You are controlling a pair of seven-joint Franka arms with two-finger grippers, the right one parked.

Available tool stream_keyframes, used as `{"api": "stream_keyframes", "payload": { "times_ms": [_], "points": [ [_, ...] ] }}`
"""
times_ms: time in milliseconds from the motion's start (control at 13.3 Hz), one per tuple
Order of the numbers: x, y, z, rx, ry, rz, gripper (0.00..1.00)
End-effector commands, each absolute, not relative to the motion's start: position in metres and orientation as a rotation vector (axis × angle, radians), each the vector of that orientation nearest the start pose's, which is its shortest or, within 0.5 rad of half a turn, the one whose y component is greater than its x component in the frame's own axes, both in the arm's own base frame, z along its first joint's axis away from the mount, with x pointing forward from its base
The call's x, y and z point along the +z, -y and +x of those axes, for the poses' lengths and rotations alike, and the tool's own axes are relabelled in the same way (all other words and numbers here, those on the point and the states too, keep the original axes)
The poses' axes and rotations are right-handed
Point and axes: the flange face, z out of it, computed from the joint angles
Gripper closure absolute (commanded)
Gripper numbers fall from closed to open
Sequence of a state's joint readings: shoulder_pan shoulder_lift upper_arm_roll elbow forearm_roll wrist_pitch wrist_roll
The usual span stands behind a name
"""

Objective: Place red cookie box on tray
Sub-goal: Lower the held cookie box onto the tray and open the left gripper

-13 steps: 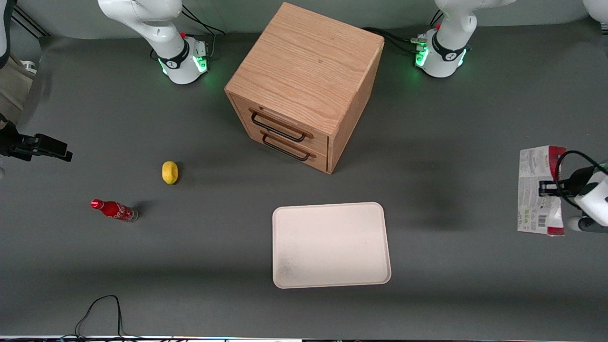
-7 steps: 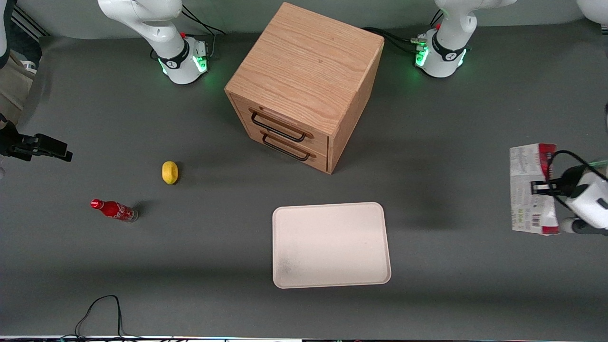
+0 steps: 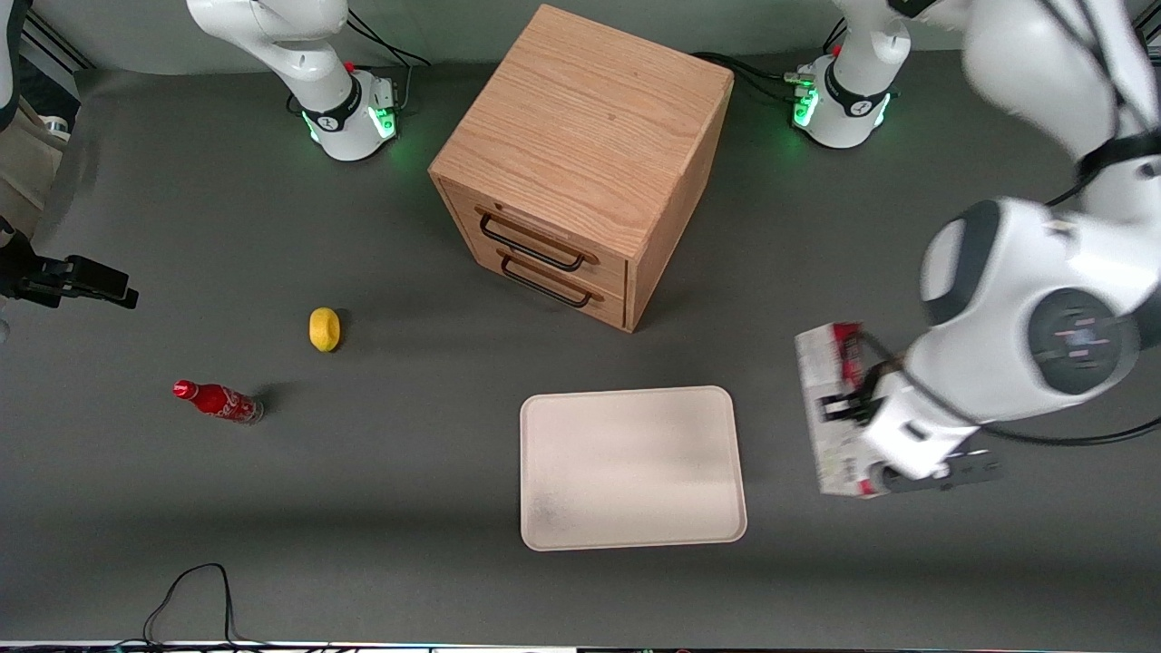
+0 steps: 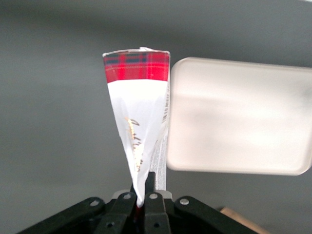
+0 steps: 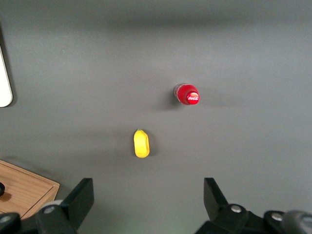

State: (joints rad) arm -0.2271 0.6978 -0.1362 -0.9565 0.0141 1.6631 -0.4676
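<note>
My left gripper point(image 3: 839, 408) is shut on the red cookie box point(image 3: 830, 413), a long slim carton with a white printed face and red ends, held in the air beside the tray. The left wrist view shows the red cookie box point(image 4: 139, 117) hanging from the gripper point(image 4: 142, 187), its red tartan end pointing away, with the fingers point(image 4: 153, 187) pinched on its middle. The cream-white tray point(image 3: 630, 467) lies flat in front of the drawer cabinet, nearer the front camera, with a grey smudge in one corner. In the left wrist view the tray point(image 4: 239, 114) lies next to the box.
A wooden drawer cabinet point(image 3: 580, 163) with two black handles stands mid-table. A yellow lemon point(image 3: 324, 328) and a small red soda bottle point(image 3: 218, 401) lie toward the parked arm's end. A black cable point(image 3: 190, 599) loops at the front edge.
The left arm has swung in from the working arm's end of the table, carrying the red cookie box a long way toward the tray. The box now hangs just beside the tray's edge.
</note>
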Motion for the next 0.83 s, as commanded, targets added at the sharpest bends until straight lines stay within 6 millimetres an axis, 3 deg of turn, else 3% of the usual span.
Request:
{"api": "stream_keyframes", "payload": {
  "times_ms": [0, 75, 301, 526, 752],
  "points": [
    [0.453, 0.257, 0.721, -0.048, 0.248, -3.235, 1.0],
    [0.448, 0.26, 0.723, -0.065, 0.246, -3.241, 1.0],
    [0.388, 0.299, 0.726, -0.087, 0.2, -3.235, 1.0],
    [0.324, 0.309, 0.734, -0.098, 0.198, -3.237, 1.0],
    [0.29, 0.309, 0.731, -0.083, 0.192, -3.226, 1.0]
  ]
}}
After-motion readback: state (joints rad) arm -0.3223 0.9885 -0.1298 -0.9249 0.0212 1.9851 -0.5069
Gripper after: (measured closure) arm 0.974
